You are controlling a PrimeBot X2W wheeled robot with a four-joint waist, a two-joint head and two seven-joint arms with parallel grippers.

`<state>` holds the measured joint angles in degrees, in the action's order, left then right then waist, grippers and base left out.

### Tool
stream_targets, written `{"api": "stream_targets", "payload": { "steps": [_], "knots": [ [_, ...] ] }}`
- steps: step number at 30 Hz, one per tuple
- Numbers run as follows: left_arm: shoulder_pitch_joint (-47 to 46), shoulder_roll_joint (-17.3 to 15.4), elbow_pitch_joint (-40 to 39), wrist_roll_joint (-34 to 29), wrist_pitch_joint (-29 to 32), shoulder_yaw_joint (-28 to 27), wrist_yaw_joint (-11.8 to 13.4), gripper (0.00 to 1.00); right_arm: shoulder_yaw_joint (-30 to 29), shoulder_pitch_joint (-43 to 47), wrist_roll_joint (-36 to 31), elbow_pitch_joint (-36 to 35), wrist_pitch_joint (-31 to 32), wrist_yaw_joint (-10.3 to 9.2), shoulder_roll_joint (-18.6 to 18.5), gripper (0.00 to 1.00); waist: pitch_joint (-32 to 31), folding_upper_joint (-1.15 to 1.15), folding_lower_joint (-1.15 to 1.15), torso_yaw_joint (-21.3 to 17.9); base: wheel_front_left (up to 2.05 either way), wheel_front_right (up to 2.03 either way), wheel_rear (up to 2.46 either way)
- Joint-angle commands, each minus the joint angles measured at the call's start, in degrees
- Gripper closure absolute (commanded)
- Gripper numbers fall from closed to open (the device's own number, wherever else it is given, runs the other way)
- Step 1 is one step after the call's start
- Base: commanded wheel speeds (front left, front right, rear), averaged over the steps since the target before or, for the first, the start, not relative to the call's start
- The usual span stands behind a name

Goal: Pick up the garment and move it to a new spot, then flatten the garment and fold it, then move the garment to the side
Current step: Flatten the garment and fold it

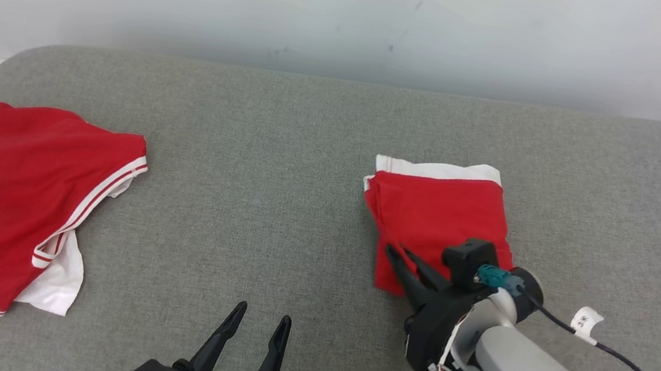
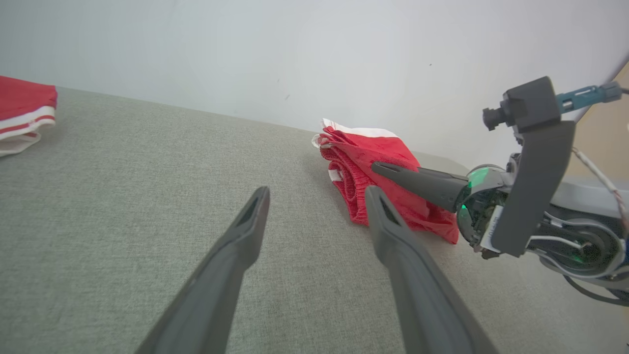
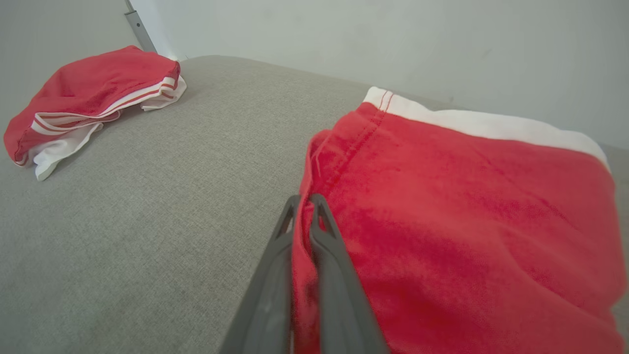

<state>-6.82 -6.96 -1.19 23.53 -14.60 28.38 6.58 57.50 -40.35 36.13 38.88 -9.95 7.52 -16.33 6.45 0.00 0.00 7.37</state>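
Note:
The garment [image 1: 437, 217] is a folded red piece with a white band along its far edge, lying right of centre on the grey fabric surface [image 1: 258, 158]. My right gripper [image 1: 397, 251] is at its near left edge, shut on the garment. In the right wrist view, red cloth [image 3: 467, 221] is pinched between the closed fingers of that gripper [image 3: 304, 199]. My left gripper [image 1: 263, 313] hovers open near the front edge, left of the garment and apart from it. The left wrist view has the open gripper [image 2: 317, 191] pointing toward the garment [image 2: 373, 157].
A second red garment with white stripes [image 1: 8, 190] lies loosely bunched at the far left of the surface, also seen in the right wrist view [image 3: 93, 93]. A pale wall [image 1: 351, 18] runs behind the surface's back edge. A cable [image 1: 630, 361] trails from the right wrist.

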Motion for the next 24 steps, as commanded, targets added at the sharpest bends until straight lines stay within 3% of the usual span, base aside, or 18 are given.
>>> {"api": "stream_targets", "payload": {
  "steps": [1,3,4,5,7,12,16,20,24],
  "knots": [
    [0.4,0.0,0.3,0.6,-0.2,0.0,-0.3,0.0,1.1,0.9,1.0,0.0,-0.3,-0.06,0.7,1.0,-0.3,0.0,0.0,-0.1,0.0,0.0,0.0],
    [0.6,0.1,0.4,0.5,-0.2,0.1,-0.2,0.0,2.2,1.5,1.8,0.1,-0.7,-0.06,1.1,0.84,-0.8,0.0,0.0,-0.2,0.0,0.0,0.0],
    [0.8,0.1,0.4,0.5,-0.2,0.1,-0.1,0.0,2.8,1.8,2.5,0.0,-0.6,-0.06,1.4,0.59,-1.0,0.0,0.0,-0.3,0.0,0.0,0.0],
    [1.0,0.0,0.5,0.5,-0.3,0.1,0.0,0.0,3.5,2.2,3.3,-0.2,-0.4,-0.06,1.6,0.52,-1.4,0.0,0.0,-0.4,0.0,0.0,0.0],
    [1.3,-0.1,0.6,0.5,-0.3,0.1,0.2,0.0,4.6,2.6,4.9,-0.8,-0.5,-0.06,2.0,0.01,-2.0,0.0,0.0,-0.7,0.0,0.0,0.0],
    [2.4,-0.1,0.6,0.5,-0.4,0.1,0.7,0.0,7.1,4.0,8.6,-4.4,-1.4,-0.06,2.4,0.0,-3.8,0.0,0.0,-1.8,0.0,0.0,0.0],
    [3.0,-0.1,0.5,0.6,-0.4,-0.2,1.3,0.0,7.1,4.3,7.7,-6.5,-3.6,-0.06,1.3,0.0,-5.1,0.0,0.0,-3.1,0.0,0.0,0.0],
    [3.9,-0.4,0.2,0.2,-0.5,-1.2,2.4,0.0,3.7,5.5,3.6,-7.5,-5.1,-0.06,0.8,0.0,-6.3,0.0,0.0,-4.8,0.0,0.0,0.0],
    [5.0,-0.7,-1.0,-0.4,-0.6,-2.9,3.7,0.0,-4.3,8.4,-3.4,-10.4,-5.3,-0.06,0.3,0.0,-7.0,0.0,0.0,-6.6,0.0,0.0,0.0]
  ]
}}
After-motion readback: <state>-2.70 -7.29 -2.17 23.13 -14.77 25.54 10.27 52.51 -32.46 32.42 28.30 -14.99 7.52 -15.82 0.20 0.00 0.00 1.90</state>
